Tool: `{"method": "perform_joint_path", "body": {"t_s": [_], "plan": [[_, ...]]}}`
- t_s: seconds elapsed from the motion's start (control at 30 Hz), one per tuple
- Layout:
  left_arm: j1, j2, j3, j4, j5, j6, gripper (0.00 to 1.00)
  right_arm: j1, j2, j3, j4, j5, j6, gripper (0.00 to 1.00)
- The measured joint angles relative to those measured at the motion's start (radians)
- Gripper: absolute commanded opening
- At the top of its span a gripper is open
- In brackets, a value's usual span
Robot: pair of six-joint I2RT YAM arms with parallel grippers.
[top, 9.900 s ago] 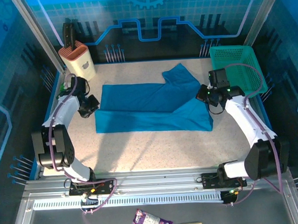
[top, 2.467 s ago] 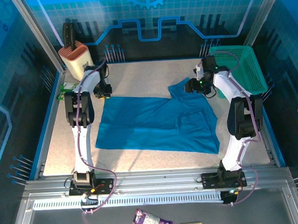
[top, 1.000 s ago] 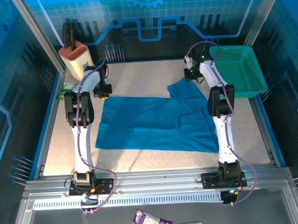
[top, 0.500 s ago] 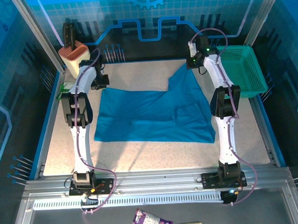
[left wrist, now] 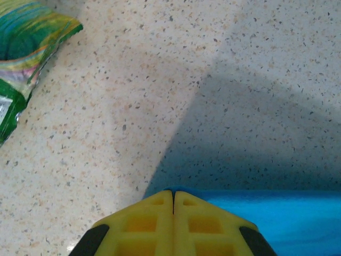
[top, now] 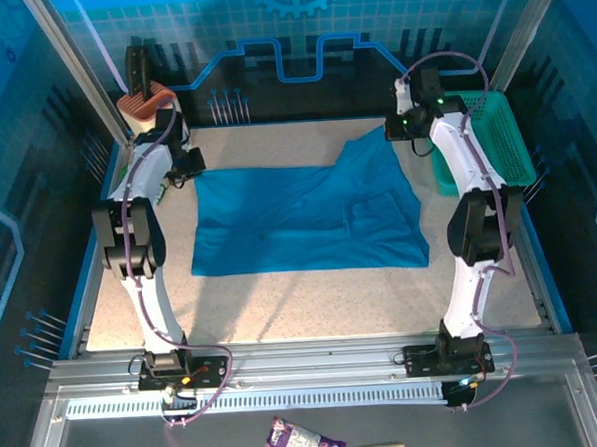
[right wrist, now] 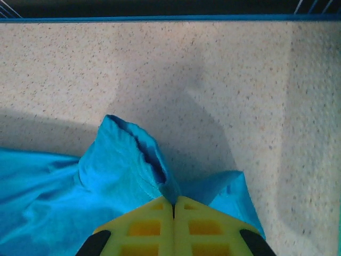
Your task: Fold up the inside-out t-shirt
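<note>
Top external view: the inside-out t-shirt [top: 308, 218] lies spread over the middle of the table [top: 302, 298]. It is a wide blue sheet with its near hem running straight from 8 to 4 o'clock and one part drawn up into a peak toward 1 o'clock.

The right gripper [top: 402, 128] sits at that peak. In the right wrist view its yellow fingers [right wrist: 138, 229] are pressed flat together with a bunched fold of the blue cloth [right wrist: 122, 160] pinched at their tips, and the fabric rises in a ridge just ahead of them.

The left gripper [top: 189, 169] is at the shirt's 10 o'clock corner. The left wrist view shows its jaws fully closed, and the cloth's straight edge [left wrist: 277, 218] starts at the fingertips and runs off toward 3 o'clock. It appears to hold that corner.

A green snack packet [left wrist: 21, 48] lies on the speckled top at 10 o'clock from the left gripper. A pink holder [top: 142, 103] stands in the table's 10 o'clock corner. The teal mesh basket [top: 493, 108] sits at 2 o'clock, just beside the right arm.
</note>
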Motion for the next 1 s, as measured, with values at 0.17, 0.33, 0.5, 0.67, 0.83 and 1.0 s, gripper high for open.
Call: {"method": "perform_joint_path", "body": {"t_s": [0.17, 0.33, 0.5, 0.67, 0.83, 1.0], "plan": [[0.018, -0.107, -0.185, 0.074, 0.038, -0.042, 0.00, 0.000, -0.143, -0.182, 0.018, 0.001, 0.034, 0.00], [0.021, -0.225, -0.356, 0.142, 0.074, -0.079, 0.00, 0.000, -0.286, -0.374, 0.040, 0.000, 0.068, 0.00], [0.021, -0.336, -0.494, 0.186, 0.083, -0.115, 0.00, 0.000, -0.419, -0.553, 0.063, 0.000, 0.105, 0.00], [0.023, -0.402, -0.602, 0.217, 0.082, -0.149, 0.00, 0.000, -0.531, -0.727, 0.097, 0.000, 0.148, 0.00], [0.037, -0.426, -0.674, 0.217, 0.082, -0.192, 0.00, 0.000, -0.605, -0.877, 0.126, 0.004, 0.196, 0.00], [0.052, -0.445, -0.713, 0.217, 0.079, -0.218, 0.00, -0.001, -0.666, -0.977, 0.146, 0.013, 0.235, 0.00]]}}
